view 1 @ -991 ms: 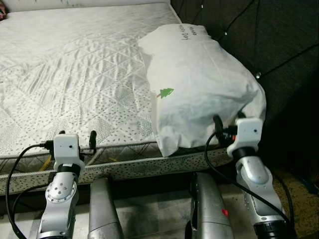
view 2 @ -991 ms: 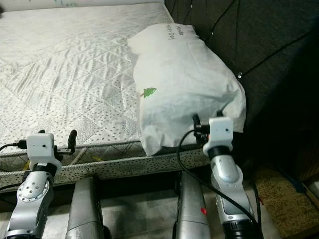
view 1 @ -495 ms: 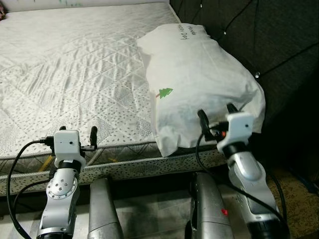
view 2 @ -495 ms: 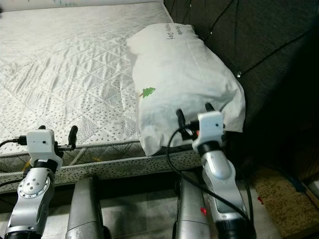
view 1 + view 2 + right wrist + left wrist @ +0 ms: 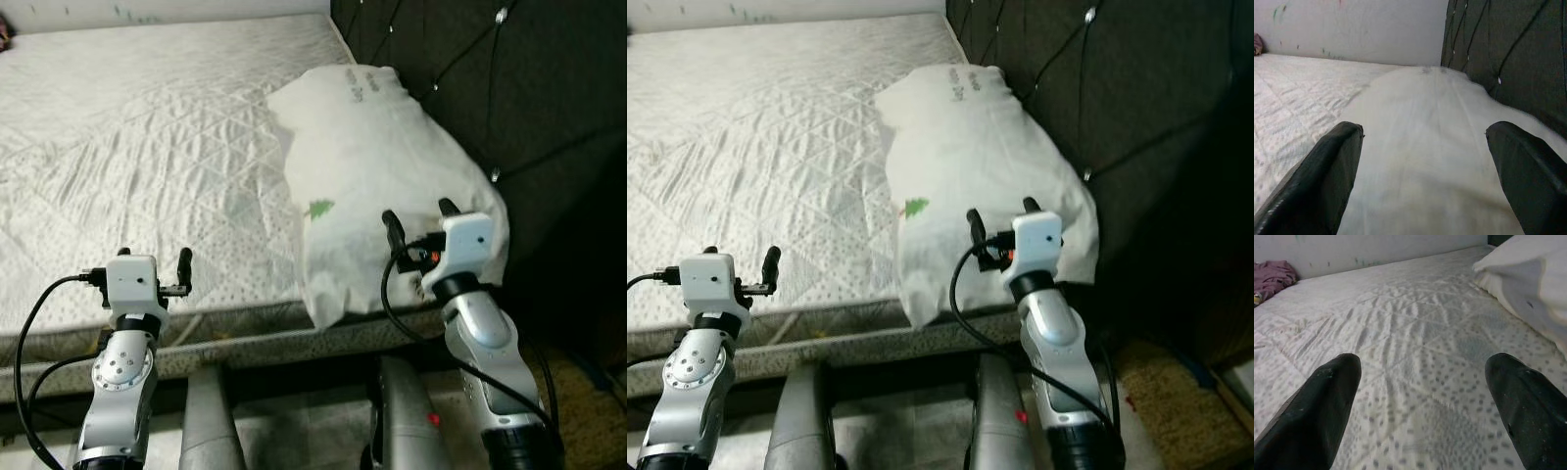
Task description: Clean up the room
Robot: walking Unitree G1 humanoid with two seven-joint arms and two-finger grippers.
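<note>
Hands first, nearest me: my left hand (image 5: 152, 259) hangs released over the near edge of the mattress (image 5: 147, 147), fingers spread wide in its wrist view with only quilted fabric between them. My right hand (image 5: 419, 217) is also released, jaws apart, lined up on the low near end of the pillow (image 5: 382, 166), which lies along the dark padded headboard (image 5: 509, 88) with its near corner hanging over the bed edge.

I judge the risk to be a shallow bite — if I close on loose pillowcase alone, the cover could stretch and slip, or the pillow could drag off the edge to the floor. The headboard is close beside the right fingers, so a sideways nudge could knock them against it.

Farther off, a crumpled purple cloth (image 5: 1273, 275) sits at the far corner by the wall.

Against the frame a second ago, the right hand has moved inward from the pillow's outer corner toward its middle; the left hand has risen a little.
</note>
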